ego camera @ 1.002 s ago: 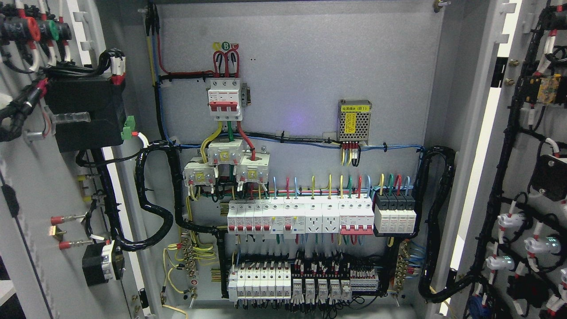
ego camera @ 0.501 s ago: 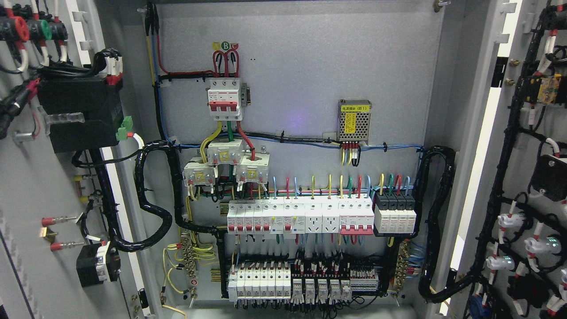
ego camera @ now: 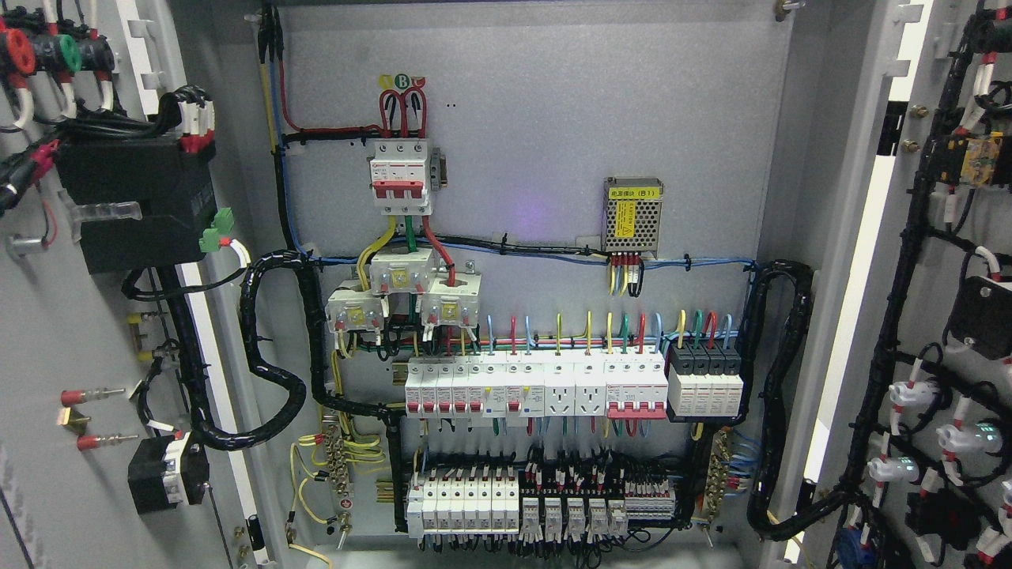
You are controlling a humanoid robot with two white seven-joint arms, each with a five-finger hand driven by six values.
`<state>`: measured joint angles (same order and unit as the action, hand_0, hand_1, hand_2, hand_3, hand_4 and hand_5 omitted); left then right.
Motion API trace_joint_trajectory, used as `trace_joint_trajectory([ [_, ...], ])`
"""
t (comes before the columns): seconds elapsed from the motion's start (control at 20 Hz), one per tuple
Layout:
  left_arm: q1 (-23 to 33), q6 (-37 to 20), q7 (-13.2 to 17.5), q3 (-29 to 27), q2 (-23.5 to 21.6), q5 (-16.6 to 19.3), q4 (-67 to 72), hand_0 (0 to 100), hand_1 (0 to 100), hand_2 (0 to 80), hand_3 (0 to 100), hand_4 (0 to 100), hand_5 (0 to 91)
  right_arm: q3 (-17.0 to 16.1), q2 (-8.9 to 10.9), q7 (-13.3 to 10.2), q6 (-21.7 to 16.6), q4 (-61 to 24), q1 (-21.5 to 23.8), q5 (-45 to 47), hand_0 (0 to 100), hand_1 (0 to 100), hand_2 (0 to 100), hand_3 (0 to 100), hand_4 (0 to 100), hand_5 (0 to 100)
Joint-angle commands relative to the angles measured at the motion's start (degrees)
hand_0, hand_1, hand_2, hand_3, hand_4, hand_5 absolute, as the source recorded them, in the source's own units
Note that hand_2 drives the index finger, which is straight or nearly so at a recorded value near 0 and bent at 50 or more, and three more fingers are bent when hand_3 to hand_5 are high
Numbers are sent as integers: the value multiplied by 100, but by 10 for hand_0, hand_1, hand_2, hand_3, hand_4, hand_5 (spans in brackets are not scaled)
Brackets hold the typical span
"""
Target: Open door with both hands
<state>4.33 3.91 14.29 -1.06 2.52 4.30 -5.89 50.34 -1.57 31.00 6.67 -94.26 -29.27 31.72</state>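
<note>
A grey electrical cabinet stands open in front of me. Its left door point(ego camera: 63, 332) is swung out at the picture's left, its inner face showing with a black box point(ego camera: 138, 201) and wiring. Its right door point(ego camera: 941, 261) is swung out at the right, its inner face showing with black cable bundles and white lamp backs. Between them the back panel point(ego camera: 538, 118) carries a red-and-white main breaker point(ego camera: 402, 175) and rows of white breakers point(ego camera: 538, 387). Neither of my hands nor arms shows in the head view.
A small metal power supply point(ego camera: 632, 215) is fixed at the panel's right. Thick black cable looms point(ego camera: 273, 356) run from the cabinet to each door. Terminal blocks point(ego camera: 545, 506) line the bottom of the panel.
The left door has swung further out to the left; its black box and fittings have shifted leftwards. The right door and the back panel have not moved.
</note>
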Motion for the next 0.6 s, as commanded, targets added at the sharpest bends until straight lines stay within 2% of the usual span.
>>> trace_joint_trajectory([
  [0.0,7,-4,3,-87,3,10,-9,0,0,0,0,30,0,-524,-11,-225,-34,364,18,-17,0,0,0,0,0,0],
  [0.1,7,-4,3,-87,3,10,-17,0,0,0,0,30,0,-709,7,-331,-60,470,35,-17,0,0,0,0,0,0],
  [0.3,59,-249,-5,-44,12,45,-254,0,0,0,0,30,0,-798,60,-340,-60,497,35,-17,0,0,0,0,0,0],
  [0.45,366,-576,-14,-17,12,54,-859,0,0,0,0,31,0,-833,95,-375,-78,611,27,-17,0,0,0,0,0,0],
  [0.55,507,-576,-5,44,3,54,-1097,0,0,0,0,30,0,-894,113,-515,-165,681,35,-17,0,0,0,0,0,0],
])
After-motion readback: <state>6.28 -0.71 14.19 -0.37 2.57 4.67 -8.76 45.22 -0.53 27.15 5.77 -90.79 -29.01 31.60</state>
